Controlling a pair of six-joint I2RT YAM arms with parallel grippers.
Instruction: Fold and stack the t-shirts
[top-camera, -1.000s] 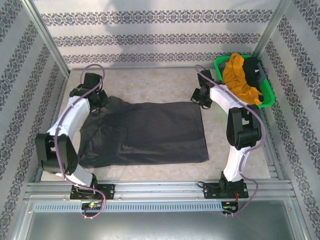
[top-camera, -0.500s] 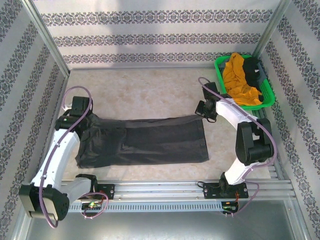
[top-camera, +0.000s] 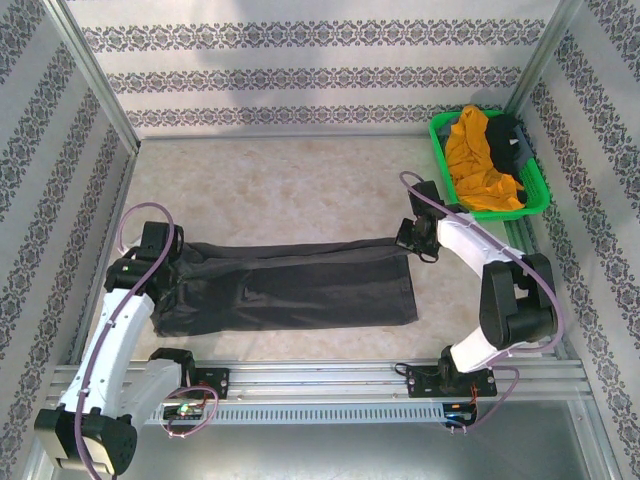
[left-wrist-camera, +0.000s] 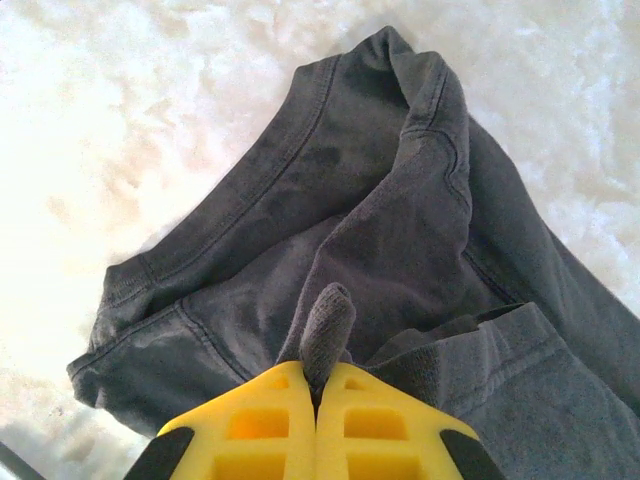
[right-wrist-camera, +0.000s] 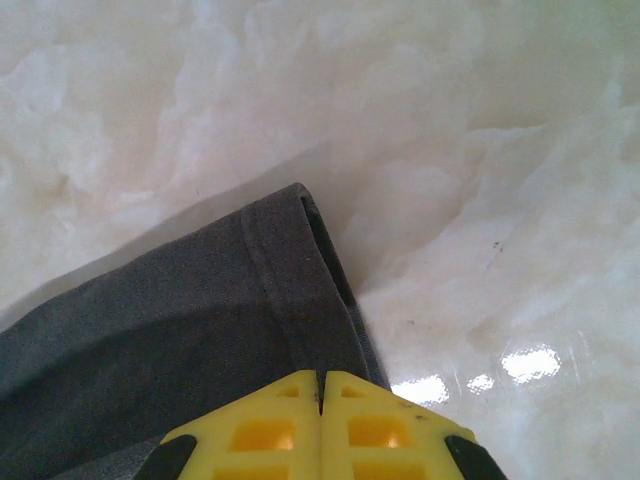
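Note:
The dark charcoal grey t-shirt (top-camera: 300, 290) lies as a long band across the table, its far edge lifted and drawn over the rest. My left gripper (top-camera: 175, 262) is shut on the shirt's far left end; in the left wrist view a pinch of grey cloth (left-wrist-camera: 325, 325) sticks up between the yellow fingers (left-wrist-camera: 270, 420). My right gripper (top-camera: 407, 240) is shut on the far right corner, the shirt's hem (right-wrist-camera: 290, 290) running under its closed jaws. The mustard-orange t-shirt (top-camera: 478, 160) and the black t-shirt (top-camera: 508, 135) lie bunched in the basket.
The green plastic basket (top-camera: 537, 197) stands in the back right corner, close behind the right arm. Patterned walls close off the left, back and right. A metal rail (top-camera: 320, 375) runs along the near edge. Bare pale tabletop (top-camera: 280, 180) lies behind the shirt.
Both grippers have moved toward the near edge, carrying the grey shirt's far edge with them. The shirt has gone from a broad spread to a narrow folded band.

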